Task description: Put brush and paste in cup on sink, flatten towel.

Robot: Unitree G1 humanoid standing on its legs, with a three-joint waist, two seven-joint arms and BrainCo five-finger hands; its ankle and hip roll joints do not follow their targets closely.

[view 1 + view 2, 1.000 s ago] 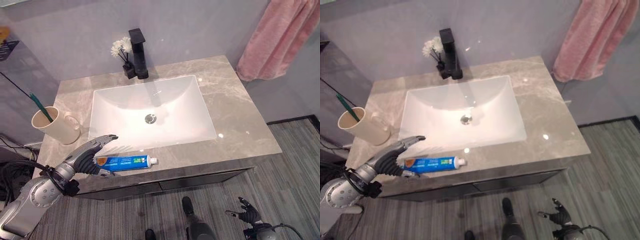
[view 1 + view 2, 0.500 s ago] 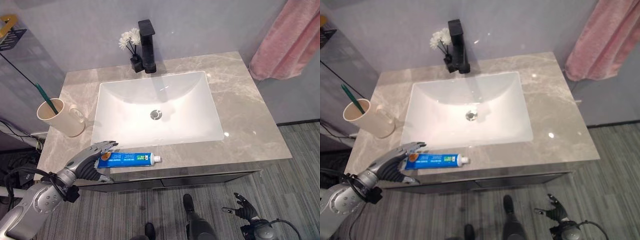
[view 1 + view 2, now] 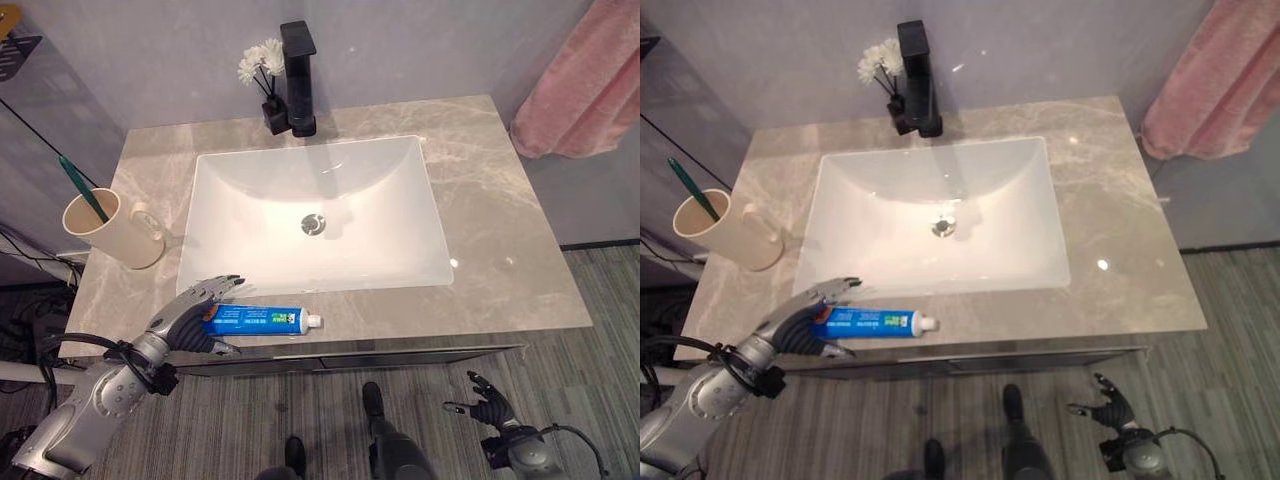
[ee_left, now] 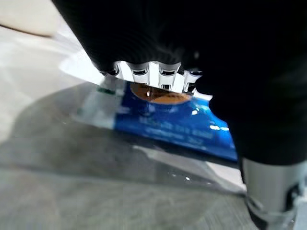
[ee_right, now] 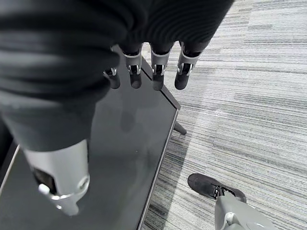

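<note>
Toothpaste tube, blue, print unreadable; left hand fingers relaxed over its end.

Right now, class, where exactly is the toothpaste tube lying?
In the left eye view the toothpaste tube lies flat on the counter's front edge, just before the basin, its left end under the left robot hand.

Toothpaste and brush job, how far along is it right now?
Done: the toothbrush already stands in the cup on the counter. In hand: the left hand is over the flat end of the toothpaste tube, which lies along the front edge, not lifted. Left: getting the paste into the cup, then flattening the pink towel, which hangs bunched. The right hand hangs in front of the cabinet, open.
</note>
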